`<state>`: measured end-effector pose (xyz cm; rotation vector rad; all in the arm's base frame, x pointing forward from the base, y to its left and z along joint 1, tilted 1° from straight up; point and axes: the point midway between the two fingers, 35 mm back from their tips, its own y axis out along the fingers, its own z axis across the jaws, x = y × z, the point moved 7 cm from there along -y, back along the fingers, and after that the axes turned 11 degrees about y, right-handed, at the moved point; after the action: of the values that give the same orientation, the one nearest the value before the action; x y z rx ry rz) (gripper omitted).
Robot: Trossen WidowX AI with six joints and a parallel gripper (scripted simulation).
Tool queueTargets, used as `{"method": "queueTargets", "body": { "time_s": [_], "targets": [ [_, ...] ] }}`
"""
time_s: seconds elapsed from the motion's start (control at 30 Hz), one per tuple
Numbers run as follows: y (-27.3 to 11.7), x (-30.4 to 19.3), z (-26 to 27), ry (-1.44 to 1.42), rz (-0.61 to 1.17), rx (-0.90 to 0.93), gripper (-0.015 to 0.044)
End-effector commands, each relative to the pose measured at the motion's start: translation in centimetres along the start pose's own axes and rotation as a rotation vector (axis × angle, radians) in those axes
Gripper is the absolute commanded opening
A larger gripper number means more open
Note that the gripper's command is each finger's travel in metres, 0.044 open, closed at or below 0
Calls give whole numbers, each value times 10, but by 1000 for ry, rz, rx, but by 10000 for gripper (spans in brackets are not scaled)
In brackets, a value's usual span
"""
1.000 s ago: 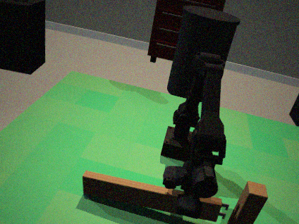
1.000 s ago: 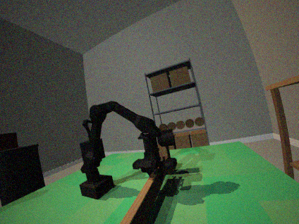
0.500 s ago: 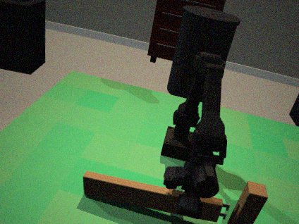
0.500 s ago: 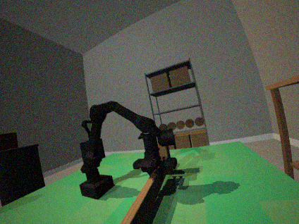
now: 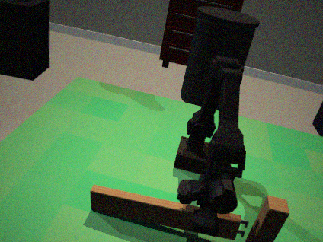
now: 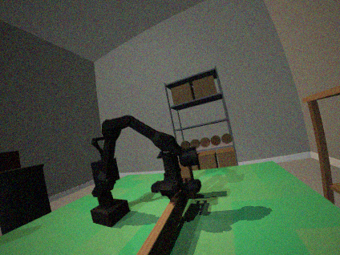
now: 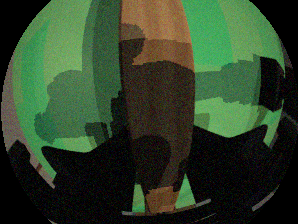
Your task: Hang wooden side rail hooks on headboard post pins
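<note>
The wooden side rail runs long and narrow across the green table. My gripper is shut on it near its hook end, with one finger on each side. Two dark steel hooks stick out of the rail's right end in the top view, pointing at the headboard post. A small gap shows there between hook tips and post. The post's slot and pins are not clearly visible. Whether the rail's far end touches the table is unclear.
The arm's base stands on the green table behind the rail. A dark cabinet and a dark red drawer unit stand beyond the table. A metal shelf holds boxes at the wall.
</note>
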<state>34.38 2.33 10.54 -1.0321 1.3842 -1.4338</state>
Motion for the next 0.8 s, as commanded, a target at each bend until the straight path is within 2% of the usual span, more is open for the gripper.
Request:
{"method": "queueTargets", "body": {
  "time_s": [0.0, 0.77],
  "targets": [
    [-2, -1, 0, 5, 4, 6, 0],
    [-4, -4, 2, 5, 4, 6, 0]
  ]
}}
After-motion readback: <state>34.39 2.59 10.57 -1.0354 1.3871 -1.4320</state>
